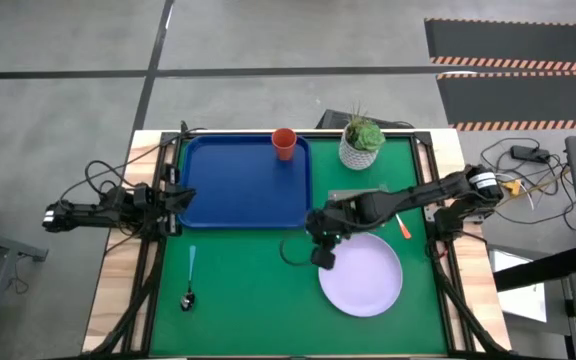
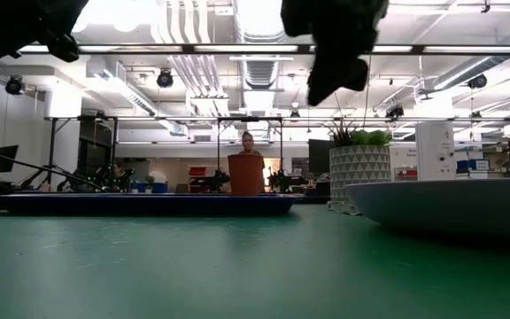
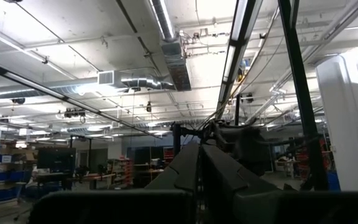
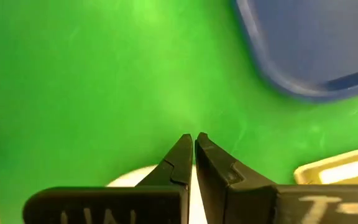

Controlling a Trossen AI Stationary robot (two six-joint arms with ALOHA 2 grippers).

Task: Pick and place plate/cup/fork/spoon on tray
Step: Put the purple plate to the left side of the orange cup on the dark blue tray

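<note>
The blue tray [image 1: 238, 185] lies at the table's far left. The orange-red cup [image 1: 284, 143] stands upright in its far right corner and also shows in the low view [image 2: 246, 174]. The lavender-white plate [image 1: 363, 275] lies flat on the green mat near the right. My right gripper [image 1: 323, 252] hangs shut and empty above the plate's left edge, well clear of it in the low view [image 2: 335, 62]. The spoon [image 1: 189, 278] lies on the mat near the left. The fork's orange handle [image 1: 404, 228] shows by the plate's far side. My left gripper [image 3: 199, 155] waits shut at the table's left edge.
A white pot with a green plant [image 1: 362, 143] stands at the far side, right of the tray. A grey-green pad [image 1: 360, 194] lies partly under my right arm. Open green mat lies between the spoon and the plate.
</note>
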